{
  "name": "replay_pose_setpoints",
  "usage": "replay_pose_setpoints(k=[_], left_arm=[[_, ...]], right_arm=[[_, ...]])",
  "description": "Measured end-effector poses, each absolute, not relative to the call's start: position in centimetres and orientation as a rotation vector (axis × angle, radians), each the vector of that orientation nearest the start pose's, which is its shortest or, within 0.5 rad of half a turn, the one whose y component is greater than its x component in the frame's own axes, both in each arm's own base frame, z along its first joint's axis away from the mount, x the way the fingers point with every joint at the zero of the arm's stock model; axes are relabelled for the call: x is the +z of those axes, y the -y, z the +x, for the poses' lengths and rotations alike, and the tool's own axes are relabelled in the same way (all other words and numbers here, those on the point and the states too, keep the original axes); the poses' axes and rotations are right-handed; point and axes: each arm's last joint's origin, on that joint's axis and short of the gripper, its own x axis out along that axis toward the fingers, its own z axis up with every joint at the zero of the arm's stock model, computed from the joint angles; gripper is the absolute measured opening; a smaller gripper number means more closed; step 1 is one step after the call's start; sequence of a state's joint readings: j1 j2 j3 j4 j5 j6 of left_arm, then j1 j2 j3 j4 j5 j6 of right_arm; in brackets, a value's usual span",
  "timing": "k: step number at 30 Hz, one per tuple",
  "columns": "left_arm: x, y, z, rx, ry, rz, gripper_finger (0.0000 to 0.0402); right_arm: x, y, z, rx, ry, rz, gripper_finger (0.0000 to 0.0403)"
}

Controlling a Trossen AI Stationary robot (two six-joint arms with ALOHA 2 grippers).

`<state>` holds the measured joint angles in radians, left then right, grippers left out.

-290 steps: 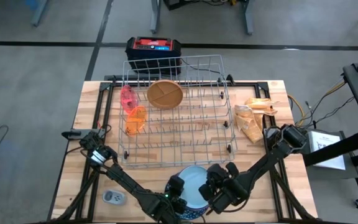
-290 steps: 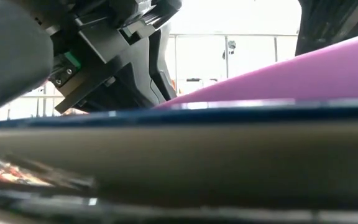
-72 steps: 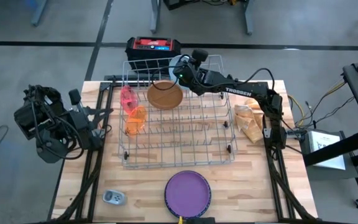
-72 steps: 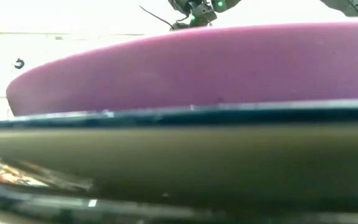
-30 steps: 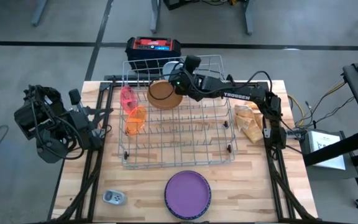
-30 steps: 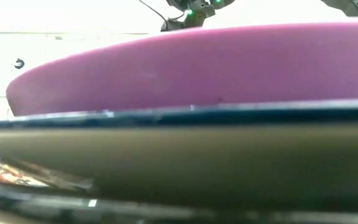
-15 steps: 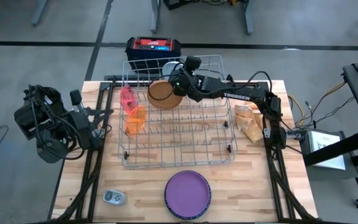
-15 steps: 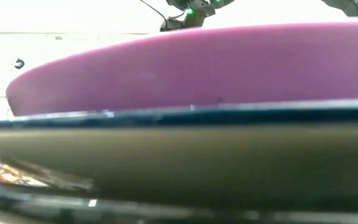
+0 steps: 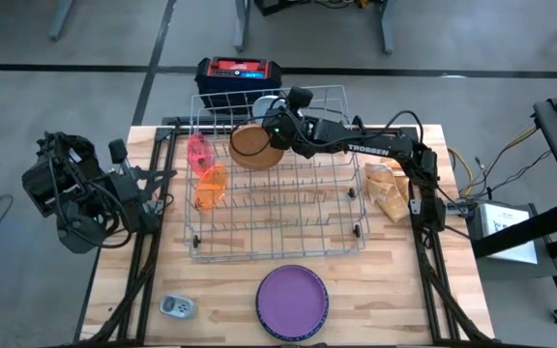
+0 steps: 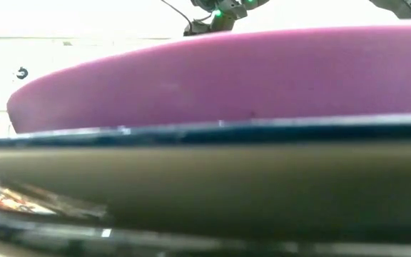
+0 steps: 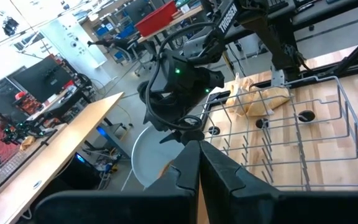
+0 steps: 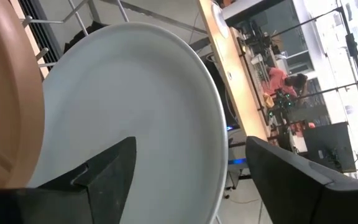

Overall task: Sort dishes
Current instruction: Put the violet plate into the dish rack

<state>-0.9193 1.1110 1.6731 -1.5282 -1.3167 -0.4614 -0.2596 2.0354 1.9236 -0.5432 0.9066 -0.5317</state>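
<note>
Right end effector (image 9: 277,118) sits at the far edge of the wire rack (image 9: 288,208), fingers spread wide either side of the white plate's (image 9: 264,104) rim, not clamping it. From its wrist view the white plate (image 12: 135,118) fills the gap between the two fingers with clearance on both sides. Plate stands on edge in the far row, just behind the brown divided plate (image 9: 255,146), also on edge; whether the two touch I can't tell.

Pink cup (image 9: 198,148) and orange cup (image 9: 212,186) sit along the rack's left side, orange nearer the front. Rest of the rack is bare wire, so plenty of room in the middle and right rows.

Purple plate (image 9: 292,300) lies flat on top of a dark plate (image 9: 292,335) at the desk's (image 9: 409,290) front edge, centred, well clear of the rack. In the low view this stack blocks nearly everything.

Left end effector (image 11: 197,163) is closed, holding nothing, parked off the desk's left edge, well apart from the dishes.

Small grey-white device (image 9: 176,306) sits at the front left corner. Crumpled tan bags (image 9: 393,184) lie just right of the rack. Red-topped black box (image 9: 240,77) sits on the floor behind the rack's far edge. Front right desk area is bare wood.
</note>
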Motion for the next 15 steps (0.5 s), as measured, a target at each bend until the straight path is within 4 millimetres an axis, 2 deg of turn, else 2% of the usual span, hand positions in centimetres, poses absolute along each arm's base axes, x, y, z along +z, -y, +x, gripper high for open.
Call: replay_pose_setpoints(k=[8,15], left_arm=[[45.97,7.90,9.55,0.442,-0.323,0.425,0.0000],[45.97,7.90,9.55,0.441,-0.323,0.425,0.0000]], right_arm=[[32.09,13.87,43.49,-0.911,-0.933,-0.656,0.0317],[31.72,13.72,43.67,-0.748,-0.845,-0.460,0.0302]])
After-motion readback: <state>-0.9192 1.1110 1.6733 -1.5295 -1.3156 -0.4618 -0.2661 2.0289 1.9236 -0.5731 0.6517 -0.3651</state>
